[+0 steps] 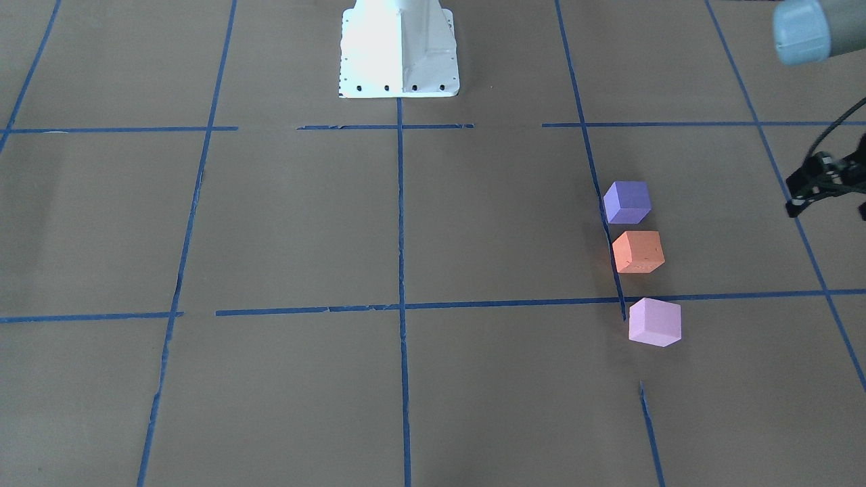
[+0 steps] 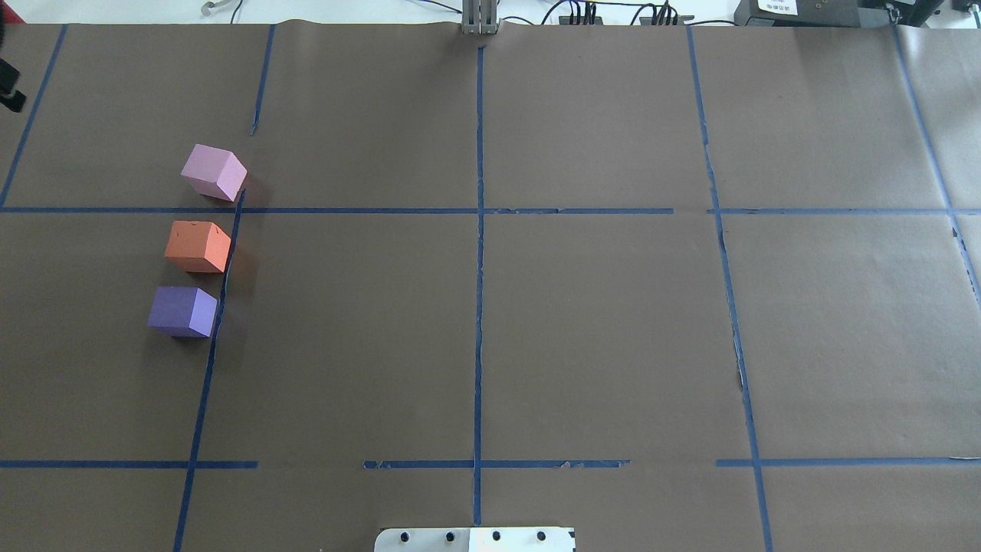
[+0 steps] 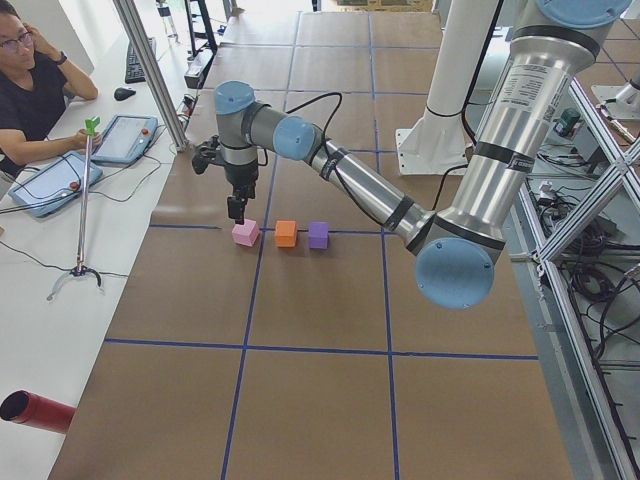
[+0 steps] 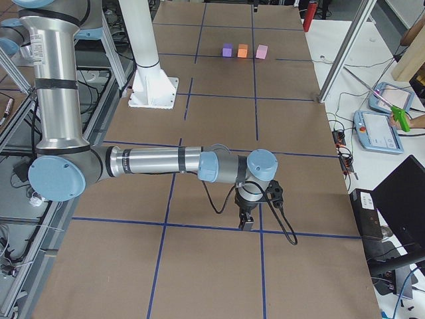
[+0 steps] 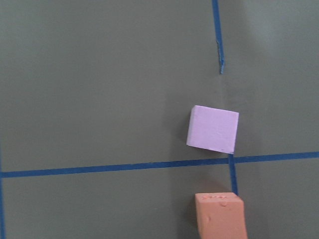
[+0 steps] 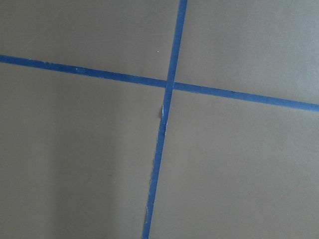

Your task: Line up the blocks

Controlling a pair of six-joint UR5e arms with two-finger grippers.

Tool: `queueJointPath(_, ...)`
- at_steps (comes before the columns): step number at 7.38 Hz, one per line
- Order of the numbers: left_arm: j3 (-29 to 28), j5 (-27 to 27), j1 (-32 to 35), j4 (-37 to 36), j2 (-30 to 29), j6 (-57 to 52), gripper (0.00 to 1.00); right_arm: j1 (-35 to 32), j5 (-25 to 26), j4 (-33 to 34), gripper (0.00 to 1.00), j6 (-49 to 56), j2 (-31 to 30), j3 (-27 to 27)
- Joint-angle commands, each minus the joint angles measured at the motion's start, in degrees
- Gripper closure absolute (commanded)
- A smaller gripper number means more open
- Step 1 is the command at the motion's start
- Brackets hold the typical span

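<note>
1. All three blocks sit in a row on the worktop [image 2: 475,345] beside a blue tape line [image 2: 217,322]: purple block [image 2: 182,311], orange block [image 2: 198,246], then pink block [image 2: 214,172]. They're near each other, not touching.
2. The left tool [image 3: 236,212] hangs near the pink one and carries nothing. Can't tell how wide it's open. Same for the right tool [image 4: 246,224], well apart.
3. Looks basically done to me. Maybe straighten the slightly twisted pink one.

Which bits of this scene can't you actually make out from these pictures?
- Left gripper: cropped by the frame edge in the front-facing and overhead views, small in the left side view; open or shut unclear.
- Right gripper: shows only in the right side view, too small to judge.
- Orange block: cut off by the left wrist view's bottom edge.
- Purple block: outside the left wrist view.
</note>
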State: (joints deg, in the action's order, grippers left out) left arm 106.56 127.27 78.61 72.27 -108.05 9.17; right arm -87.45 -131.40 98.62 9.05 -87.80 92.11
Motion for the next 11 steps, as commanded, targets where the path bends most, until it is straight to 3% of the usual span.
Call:
queueJointPath(1, -1.52, -0.36, 11.34, -3.02, 7.46, -24.36, 0.00, 0.00, 0.00, 0.00, 0.00, 0.00, 0.00, 0.00)
queueJointPath(3, -2.94, -0.36, 13.14, 0.73, 15.27, -26.66, 0.00, 0.00, 0.00, 0.00, 0.00, 0.00, 0.00, 0.00)
queueJointPath(4, -5.46, -0.01, 13.23, 8.68, 20.20, -26.31, 0.00, 0.00, 0.00, 0.00, 0.00, 0.00, 0.00, 0.00)
queueJointPath(6, -15.02, 0.17, 13.15, 20.58, 21.74, -26.13, 0.00, 0.00, 0.00, 0.00, 0.00, 0.00, 0.00, 0.00)
queueJointPath(9, -16.92, 1.04, 13.15, 22.92, 21.65, -25.96, 0.00, 0.00, 0.00, 0.00, 0.00, 0.00, 0.00, 0.00)
queueJointPath(11, -15.78, 4.99, 13.15, 22.48, 21.74, -25.87, 0.00, 0.00, 0.00, 0.00, 0.00, 0.00, 0.00, 0.00)
